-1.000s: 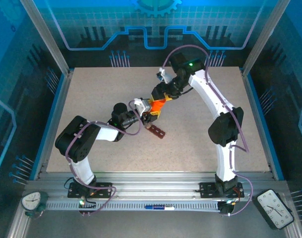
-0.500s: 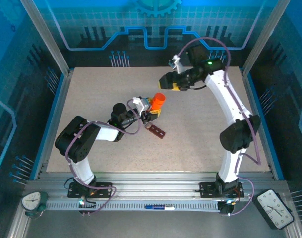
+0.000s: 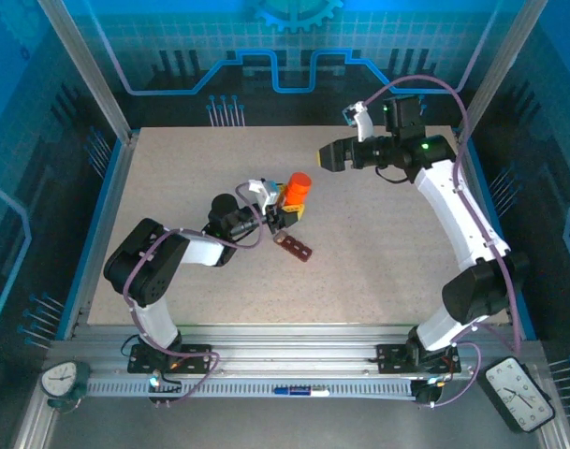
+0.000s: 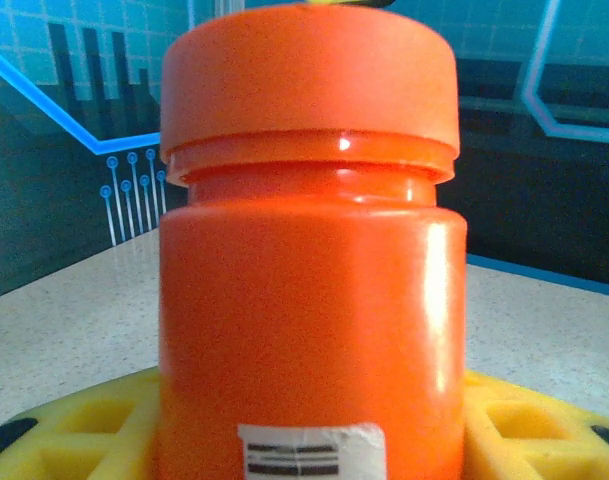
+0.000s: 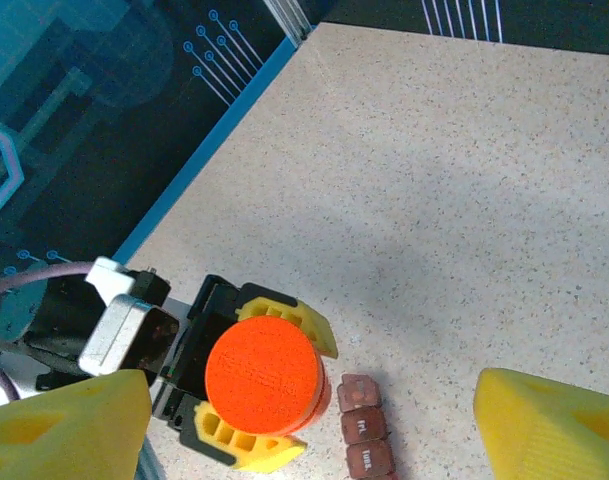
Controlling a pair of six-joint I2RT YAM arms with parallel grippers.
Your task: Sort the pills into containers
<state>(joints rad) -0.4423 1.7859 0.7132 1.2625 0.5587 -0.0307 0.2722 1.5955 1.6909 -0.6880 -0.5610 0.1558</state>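
Observation:
My left gripper is shut on an upright orange bottle with its cap on, near the table's middle. From the left wrist the bottle stands between yellow fingers. The right wrist view looks down on the bottle's cap and the left gripper clamped round it. The containers, a dark reddish-brown strip of square compartments, lie flat on the table just in front of the bottle. My right gripper hovers open and empty to the far right of the bottle, with wide-spread fingers. No pills are visible.
The speckled beige table is framed by blue edging and metal posts. Bare tabletop lies beyond the bottle. Both arm bases sit on the near rail.
My right gripper has let go of the bottle's top, opened, and drawn back up and to the right. The left gripper has kept hold of the bottle in the same place.

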